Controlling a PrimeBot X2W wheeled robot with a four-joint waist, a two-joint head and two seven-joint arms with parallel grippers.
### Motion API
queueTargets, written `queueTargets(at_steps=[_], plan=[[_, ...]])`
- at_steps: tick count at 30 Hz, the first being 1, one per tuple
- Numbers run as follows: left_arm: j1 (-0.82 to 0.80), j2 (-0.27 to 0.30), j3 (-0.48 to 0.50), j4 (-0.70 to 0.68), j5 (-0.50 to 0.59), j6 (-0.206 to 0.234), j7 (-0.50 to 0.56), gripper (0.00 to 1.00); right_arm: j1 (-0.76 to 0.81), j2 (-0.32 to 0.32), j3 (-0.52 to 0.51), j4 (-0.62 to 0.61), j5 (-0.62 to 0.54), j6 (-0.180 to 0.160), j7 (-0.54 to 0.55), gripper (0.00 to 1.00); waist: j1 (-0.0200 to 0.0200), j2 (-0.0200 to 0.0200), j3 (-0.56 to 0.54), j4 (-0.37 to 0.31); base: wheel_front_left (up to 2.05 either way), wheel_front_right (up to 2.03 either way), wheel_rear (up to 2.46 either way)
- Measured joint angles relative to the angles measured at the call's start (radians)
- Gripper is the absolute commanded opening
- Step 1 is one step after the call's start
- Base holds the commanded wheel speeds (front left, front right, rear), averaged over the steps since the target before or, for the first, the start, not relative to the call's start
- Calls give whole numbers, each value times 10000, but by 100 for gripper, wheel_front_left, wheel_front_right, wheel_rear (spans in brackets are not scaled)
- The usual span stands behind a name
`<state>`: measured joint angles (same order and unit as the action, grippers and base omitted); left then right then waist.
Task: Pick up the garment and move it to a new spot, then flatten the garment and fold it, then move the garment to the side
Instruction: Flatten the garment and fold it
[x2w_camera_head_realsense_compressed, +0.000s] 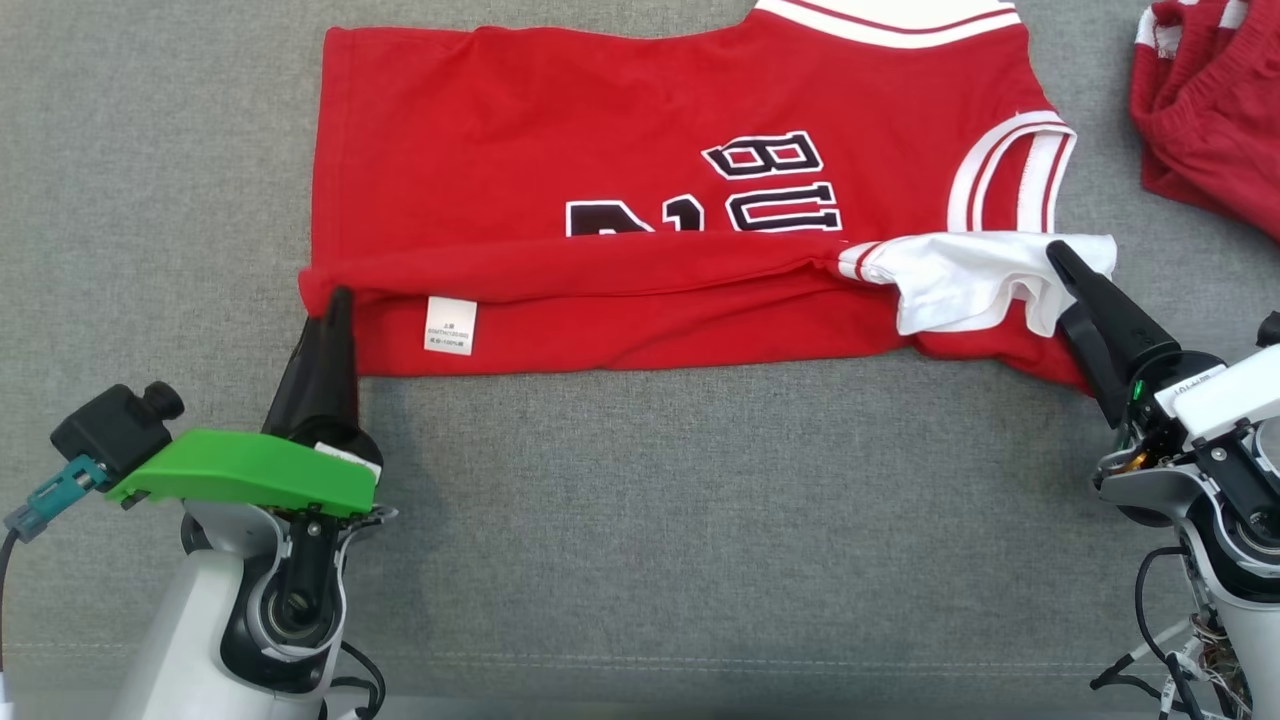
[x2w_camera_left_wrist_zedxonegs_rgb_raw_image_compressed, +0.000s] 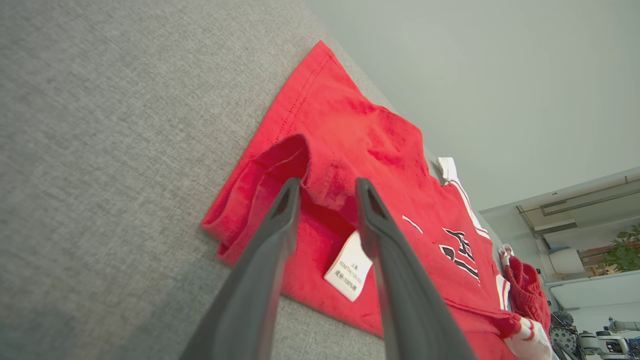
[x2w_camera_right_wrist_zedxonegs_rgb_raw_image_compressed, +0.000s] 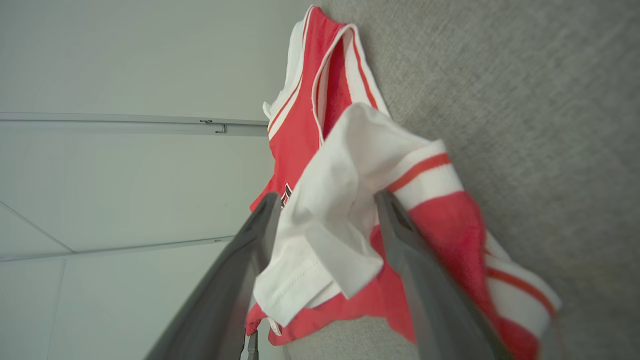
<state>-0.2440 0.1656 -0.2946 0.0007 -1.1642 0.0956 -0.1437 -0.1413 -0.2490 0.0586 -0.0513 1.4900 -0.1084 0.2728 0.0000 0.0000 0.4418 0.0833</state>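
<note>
Left end effector (x2w_camera_left_wrist_zedxonegs_rgb_raw_image_compressed: 328, 185) straddles rumpled red jersey (x2w_camera_left_wrist_zedxonegs_rgb_raw_image_compressed: 360, 130) hem.

One red jersey (x2w_camera_head_realsense_compressed: 600, 120) is lying on the one grey surface (x2w_camera_head_realsense_compressed: 700, 500), and one more crumpled red garment (x2w_camera_head_realsense_compressed: 1200, 130) is sitting at the far right, making two garments. One white label (x2w_camera_head_realsense_compressed: 449, 326) is showing on the jersey. Two pairs of dark jaws are showing, each with two fingers (x2w_camera_head_realsense_compressed: 322, 370).
</note>
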Motion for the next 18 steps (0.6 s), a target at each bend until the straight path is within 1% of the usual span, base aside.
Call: queueTargets(at_steps=[10,11,15,18], plan=[[33,40,-59,456,-6,0,125,100,128,-8,-52,17,-134,115,-90,100,0,0,-341,-5,0,0,0],[51,42,-44,541,-6,0,125,100,244,-44,-67,25,-203,207,-192,100,0,0,-434,-2,0,0,0],[360,125,19,667,-2,0,105,100,564,-140,-159,33,-397,384,-384,100,0,0,-672,-2,0,0,0],[521,274,54,671,69,0,6,100,734,-351,-222,-38,-834,602,-633,100,0,0,-897,-12,0,0,0]])
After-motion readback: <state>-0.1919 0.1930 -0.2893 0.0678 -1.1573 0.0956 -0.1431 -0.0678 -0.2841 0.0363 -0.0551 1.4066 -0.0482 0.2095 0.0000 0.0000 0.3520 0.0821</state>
